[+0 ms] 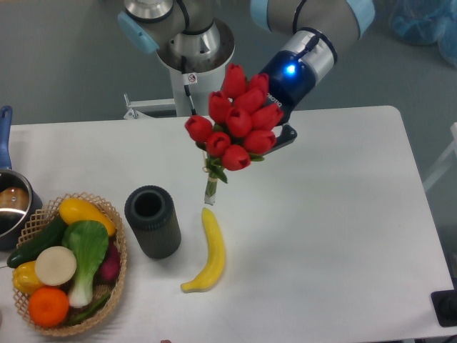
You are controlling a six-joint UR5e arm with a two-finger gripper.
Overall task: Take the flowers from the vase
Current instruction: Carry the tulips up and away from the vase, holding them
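Camera shot has the gripper [275, 136] up in the air holding the flowers [238, 121], jaws mostly hidden behind the red buds but apparently clamped on the bunch. Stems hang just above the banana [208, 251] tip. Vase [152, 221] stands on the white surface [335, 214], beside the basket [107, 293] of veggies.

Robot lab: pedestal-mounted arm [314, 43], white table [335, 214], bare grey floor [64, 64].
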